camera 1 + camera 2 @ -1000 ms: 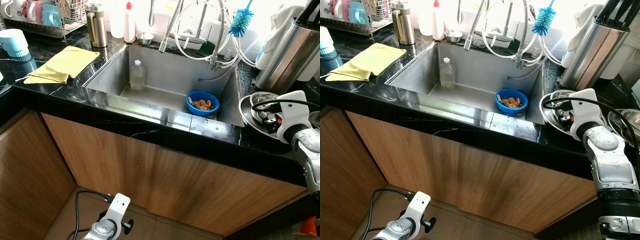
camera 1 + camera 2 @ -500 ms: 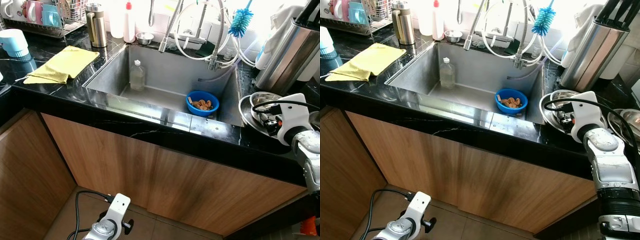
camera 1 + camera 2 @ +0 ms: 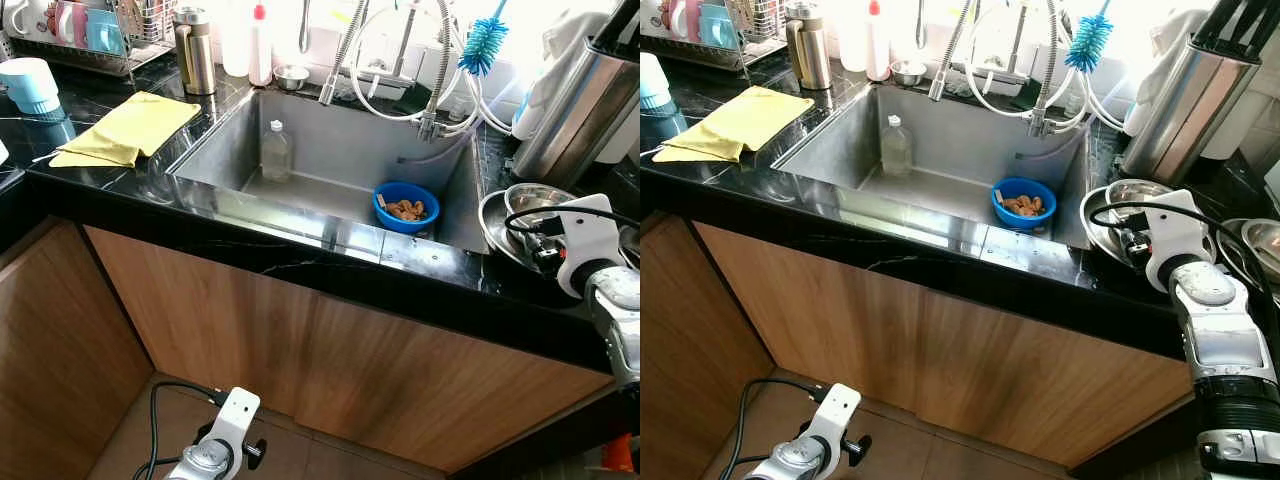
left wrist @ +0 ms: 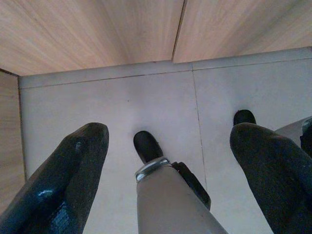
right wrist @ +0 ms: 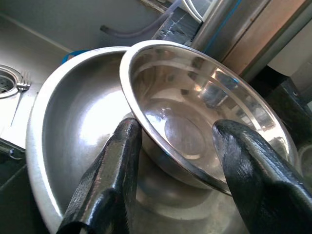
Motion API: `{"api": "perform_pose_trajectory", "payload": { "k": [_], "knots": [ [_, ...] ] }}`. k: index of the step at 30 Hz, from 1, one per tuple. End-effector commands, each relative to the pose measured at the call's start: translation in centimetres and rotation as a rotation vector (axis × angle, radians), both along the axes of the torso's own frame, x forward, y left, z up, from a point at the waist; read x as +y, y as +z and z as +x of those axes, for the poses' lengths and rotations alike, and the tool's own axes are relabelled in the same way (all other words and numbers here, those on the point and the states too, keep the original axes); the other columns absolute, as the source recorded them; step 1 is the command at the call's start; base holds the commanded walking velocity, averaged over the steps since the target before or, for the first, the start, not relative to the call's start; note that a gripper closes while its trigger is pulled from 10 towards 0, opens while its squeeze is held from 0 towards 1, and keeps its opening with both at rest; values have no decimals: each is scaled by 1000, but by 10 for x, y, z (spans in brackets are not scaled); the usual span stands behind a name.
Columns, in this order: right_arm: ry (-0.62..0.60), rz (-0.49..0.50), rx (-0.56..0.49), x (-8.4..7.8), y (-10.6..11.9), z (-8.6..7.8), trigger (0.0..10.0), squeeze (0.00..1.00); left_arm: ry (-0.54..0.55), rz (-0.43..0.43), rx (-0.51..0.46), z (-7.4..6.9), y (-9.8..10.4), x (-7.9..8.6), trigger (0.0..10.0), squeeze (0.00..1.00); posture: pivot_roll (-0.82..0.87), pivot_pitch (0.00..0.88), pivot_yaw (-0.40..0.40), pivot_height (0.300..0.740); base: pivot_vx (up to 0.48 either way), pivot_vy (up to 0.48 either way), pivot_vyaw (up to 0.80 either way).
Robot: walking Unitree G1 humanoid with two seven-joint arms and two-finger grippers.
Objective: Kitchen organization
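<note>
Two bowls: a small steel bowl [image 5: 204, 131] lies tilted inside a large steel bowl [image 5: 73, 146], on the black surface [image 3: 300, 265] at its right end, just beside the right rim of the sink [image 3: 330, 170].
Right hand: the right hand [image 5: 178, 161] is at the two bowls; its fingers [image 5: 114, 180] are spread, one outside the near rim of the small steel bowl and resting in the large steel bowl, the other over the inside of the small one. The rim is between them, but I cannot tell if they press it.
Left hand: the left hand [image 4: 168, 165] hangs low in front of the wooden cabinet doors [image 3: 330, 360], above the grey floor tiles [image 4: 146, 102], with fingers spread and nothing between them.
Sink: a blue bowl [image 3: 405, 206] with brownish scraps stands in the front right corner of the basin; a clear bottle [image 3: 275, 150] stands upright near the left wall.
Left part of the surface: a yellow cloth [image 3: 130, 128] lies folded near the front edge; a light blue cup [image 3: 28, 84] is at the far left.
Back edge: a metal flask [image 3: 192, 50], a white bottle with red cap [image 3: 260, 45] and a blue bottle brush [image 3: 483, 42] near the taps.
Right back corner: a tall steel container [image 3: 580, 105].
</note>
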State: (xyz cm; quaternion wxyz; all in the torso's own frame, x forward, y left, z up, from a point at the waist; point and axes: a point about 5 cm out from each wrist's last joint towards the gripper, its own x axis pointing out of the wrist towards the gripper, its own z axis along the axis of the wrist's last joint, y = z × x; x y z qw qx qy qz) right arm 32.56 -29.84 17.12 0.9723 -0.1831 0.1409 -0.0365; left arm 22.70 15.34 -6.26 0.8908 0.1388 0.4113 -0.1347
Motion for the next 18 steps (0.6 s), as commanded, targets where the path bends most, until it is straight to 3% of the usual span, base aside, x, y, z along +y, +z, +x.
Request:
{"api": "perform_pose_trajectory", "payload": {
  "k": [1, 8, 9, 11, 12, 18],
  "knots": [
    [-22, -22, 7, -6, 4, 1, 10000, 0, 9, 1, 30, -6, -4, -1, 10000, 0, 142, 60, -124, 740, 0, 0, 0],
    [-26, -28, 25, -5, 0, 1, 10000, 0, 9, 3, 35, -9, -6, -1, 10000, 0, 144, 56, -125, 740, 0, 0, 0],
    [-29, -28, 22, -5, 0, 1, 3176, 0, 8, 3, 35, -9, -6, -1, 10000, 0, 145, 53, -125, 740, 0, 0, 0],
    [-30, -27, 21, -5, 0, 1, 3176, 0, 8, 3, 35, -9, -6, -1, 10000, 0, 145, 53, -125, 740, 0, 0, 0],
    [-30, -25, 17, -4, 0, 1, 0, 0, 8, 3, 34, -9, -6, -1, 10000, 0, 145, 53, -125, 740, 0, 0, 0],
    [-23, -25, 15, -2, 0, 3, 0, 0, 6, 3, 32, -9, -6, -2, 10000, 0, 146, 56, -127, 740, 0, 0, 0]
  ]
}}
